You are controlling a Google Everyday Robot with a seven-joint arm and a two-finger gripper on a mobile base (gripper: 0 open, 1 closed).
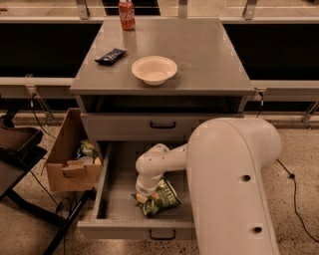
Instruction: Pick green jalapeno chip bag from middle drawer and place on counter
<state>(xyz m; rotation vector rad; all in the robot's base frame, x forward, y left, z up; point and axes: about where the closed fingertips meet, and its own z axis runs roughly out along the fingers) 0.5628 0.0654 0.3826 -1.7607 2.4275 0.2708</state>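
Gripper [145, 191] was found lowered into the opened middle drawer [115, 199], at the end of a white arm [234, 189] that reached in from the right. It was set down at the left end of the green jalapeno chip bag [162, 198]. How wide the gripper stood, or whether the bag was held, could not be told, since the wrist covered it from above.

The bag was seen lying crumpled on the drawer floor, near the front and about the middle, its white lettering turned upward and its long side tilted toward the front right. The rest of the grey drawer floor to the left was left uncovered. The drawer, the lowest of the cabinet, was drawn well out, and a small black handle [162, 234] was fixed on its low front panel.

Just above it, a taller-fronted grey drawer [129, 128] was kept closed. Over that, a dark slot was left under the grey tabletop [214, 60]. On the tabletop a white bowl [154, 69] was placed near the front, left of centre. A dark snack wrapper [110, 56] was laid to the bowl's left and a little behind it. A red soda can [126, 8] was stood upright at the back edge. All three were kept apart from one another.

On the speckled floor, a cardboard box [70, 167] holding some packets was set just beside the drawer's left wall.
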